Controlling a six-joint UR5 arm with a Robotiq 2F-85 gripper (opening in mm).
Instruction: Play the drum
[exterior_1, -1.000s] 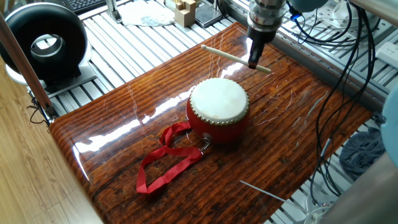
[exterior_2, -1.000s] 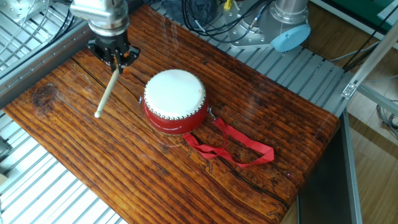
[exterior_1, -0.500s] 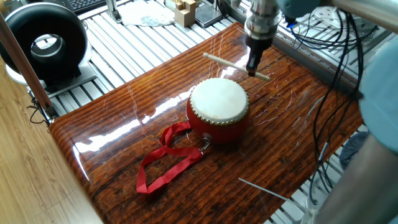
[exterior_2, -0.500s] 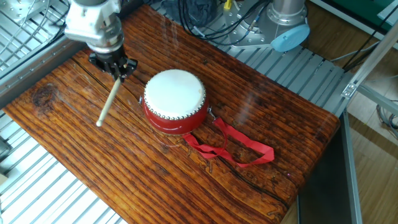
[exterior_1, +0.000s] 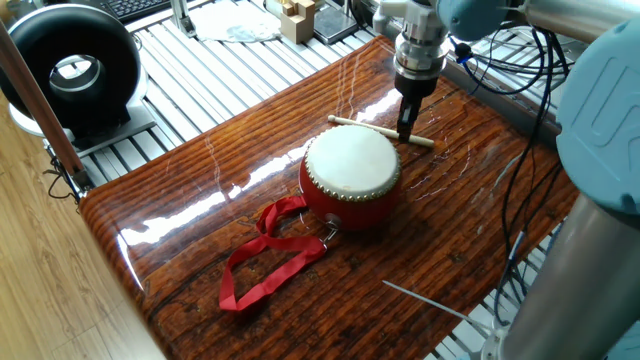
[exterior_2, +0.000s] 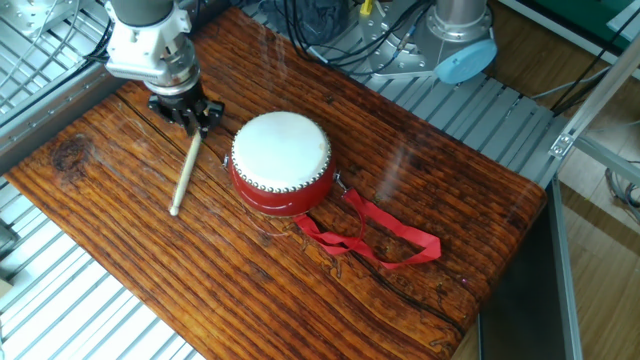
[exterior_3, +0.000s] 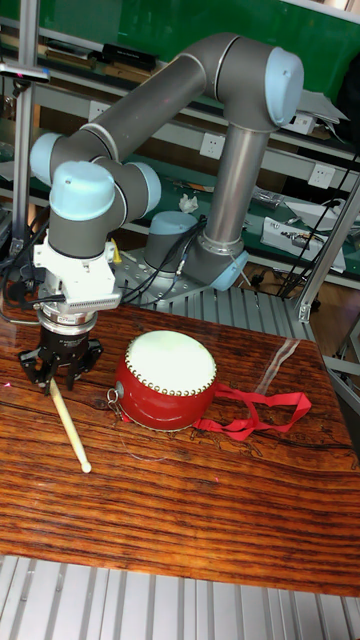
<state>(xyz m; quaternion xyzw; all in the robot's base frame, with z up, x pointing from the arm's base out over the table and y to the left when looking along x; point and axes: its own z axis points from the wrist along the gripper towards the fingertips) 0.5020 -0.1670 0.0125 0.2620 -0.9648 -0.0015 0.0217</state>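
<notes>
The drum (exterior_1: 351, 172) (exterior_2: 281, 158) (exterior_3: 164, 378) stands upright in the middle of the wooden table, red body, cream skin on top, studs round the rim. Its red ribbon strap (exterior_1: 268, 262) (exterior_2: 378, 236) (exterior_3: 254, 411) lies loose on the table beside it. My gripper (exterior_1: 407, 131) (exterior_2: 195, 121) (exterior_3: 55, 382) is half open at the thin pale wooden stick (exterior_1: 380, 131) (exterior_2: 186, 172) (exterior_3: 70, 420), near one end. The stick is low beside the drum, apart from the skin, its free end close to the table.
A black round device (exterior_1: 72, 65) stands off the table at one side. Cables (exterior_1: 530, 110) and the arm's base (exterior_2: 462, 40) lie behind the table. A thin tie sticks out from the arm near the table's edge. Small wooden blocks (exterior_1: 297, 18) sit at the back.
My gripper has moved closer to the drum and lower, carrying the stick with it. The stick's free end has swung down toward the table. The drum has not moved.
</notes>
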